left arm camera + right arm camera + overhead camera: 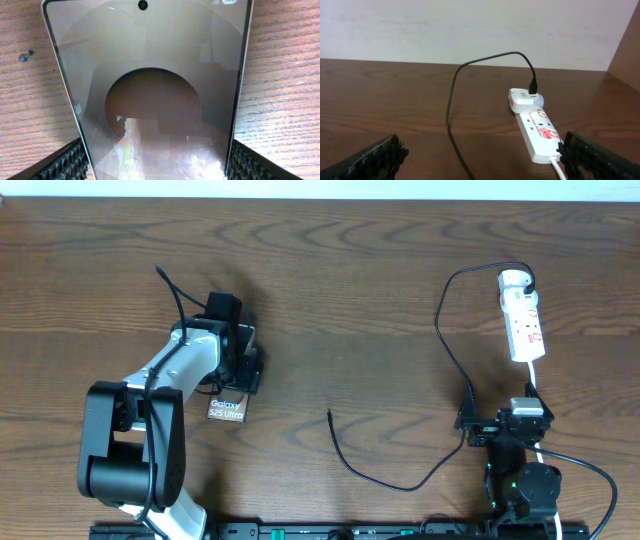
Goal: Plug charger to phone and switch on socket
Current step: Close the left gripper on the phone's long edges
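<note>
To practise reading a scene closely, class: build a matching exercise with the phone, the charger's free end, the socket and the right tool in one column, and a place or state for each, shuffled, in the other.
Column one:
1. phone
2. charger's free end
3. socket
4. right tool

Column two:
A. open, holding nothing
B. between the fingers of the left tool
C. lying loose on the bare table, mid-scene
D. far right side, with a white adapter plugged in

Pairs: 1-B, 2-C, 3-D, 4-A.
</note>
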